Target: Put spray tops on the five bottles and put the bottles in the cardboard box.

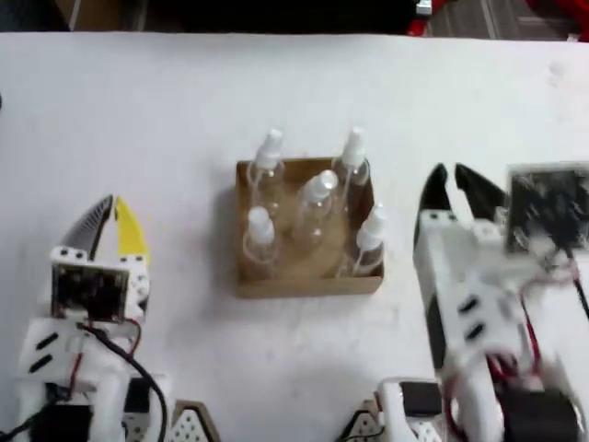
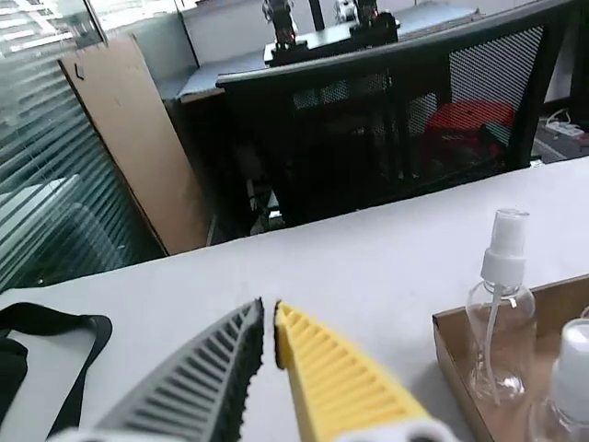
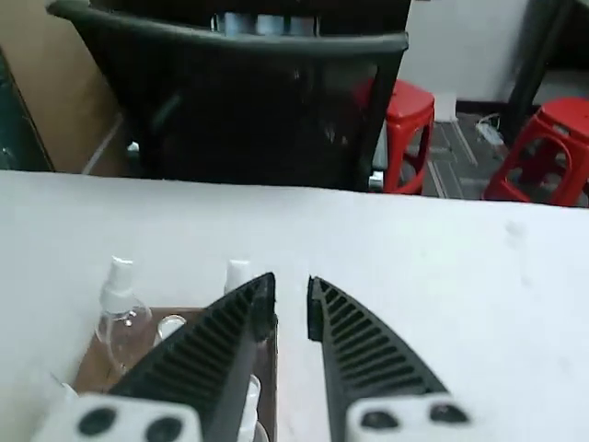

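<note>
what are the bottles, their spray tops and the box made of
Box: brown, matte, thin walls, looks like cardboard. Bottles: clear and glossy, the box floor shows through them; likely plastic, though glass cannot be ruled out. Spray tops: opaque white, probably plastic.

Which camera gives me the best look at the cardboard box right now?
The high view: the whole cardboard box shows from above, all five spray bottles standing inside. The left wrist view catches one corner; the right wrist view, a partial edge.
</note>
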Tool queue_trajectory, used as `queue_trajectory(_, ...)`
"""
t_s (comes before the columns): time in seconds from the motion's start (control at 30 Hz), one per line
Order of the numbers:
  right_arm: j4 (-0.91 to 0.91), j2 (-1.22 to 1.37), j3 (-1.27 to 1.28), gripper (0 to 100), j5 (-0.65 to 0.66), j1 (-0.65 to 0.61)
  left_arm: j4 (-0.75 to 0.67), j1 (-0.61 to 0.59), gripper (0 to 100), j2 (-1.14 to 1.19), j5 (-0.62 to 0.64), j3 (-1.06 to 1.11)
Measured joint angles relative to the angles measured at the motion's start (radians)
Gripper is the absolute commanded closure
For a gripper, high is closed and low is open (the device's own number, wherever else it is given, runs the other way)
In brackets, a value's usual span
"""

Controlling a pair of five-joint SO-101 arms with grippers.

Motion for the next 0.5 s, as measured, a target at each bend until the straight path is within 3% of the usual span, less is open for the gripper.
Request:
queue_trajectory(0.3, 0.235, -0.069, -0.345, 95.7, -0.008, -0.089, 0.411, 0.002, 98, 0.565, 0.000, -0.689)
queue_trajectory(0.5, 0.296, -0.222, -0.434, 95.7, 0.018, -0.091, 0.624, 0.002, 98, 0.546, 0.000, -0.901)
